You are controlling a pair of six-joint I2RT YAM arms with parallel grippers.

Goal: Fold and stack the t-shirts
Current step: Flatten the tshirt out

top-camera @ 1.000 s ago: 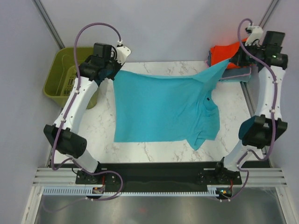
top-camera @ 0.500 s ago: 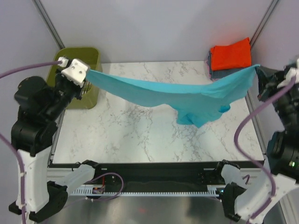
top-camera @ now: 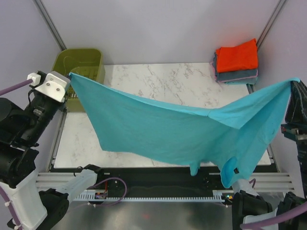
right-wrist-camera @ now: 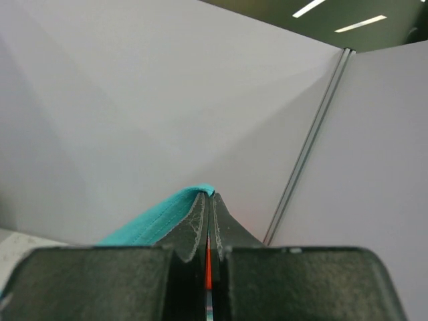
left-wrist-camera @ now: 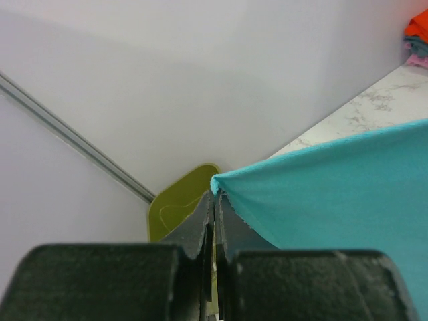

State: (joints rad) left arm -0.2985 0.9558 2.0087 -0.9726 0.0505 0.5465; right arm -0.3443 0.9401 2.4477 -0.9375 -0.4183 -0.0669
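Note:
A teal t-shirt (top-camera: 182, 134) hangs stretched in the air between both arms, high above the marble table (top-camera: 158, 79). My left gripper (top-camera: 71, 76) is shut on its left corner (left-wrist-camera: 221, 182). On the right, my right gripper (top-camera: 293, 82) is shut on the opposite corner (right-wrist-camera: 200, 194). The shirt's lower edge droops toward the table's near edge, and a sleeve (top-camera: 230, 167) dangles at the lower right. A folded orange-red t-shirt (top-camera: 236, 55) lies on a folded grey-blue t-shirt (top-camera: 237, 76) at the back right corner.
An olive-green plastic basket (top-camera: 79, 62) stands on the table's back left corner, just behind my left gripper. Grey walls with metal posts (top-camera: 48, 21) close in the cell. The arm bases sit on the black rail (top-camera: 158, 179) at the near edge.
Both arms have lifted and pulled toward the near side, raising the teal t-shirt from flat on the table into a hanging spread. The sheet now faces the camera more broadly than half a second ago.

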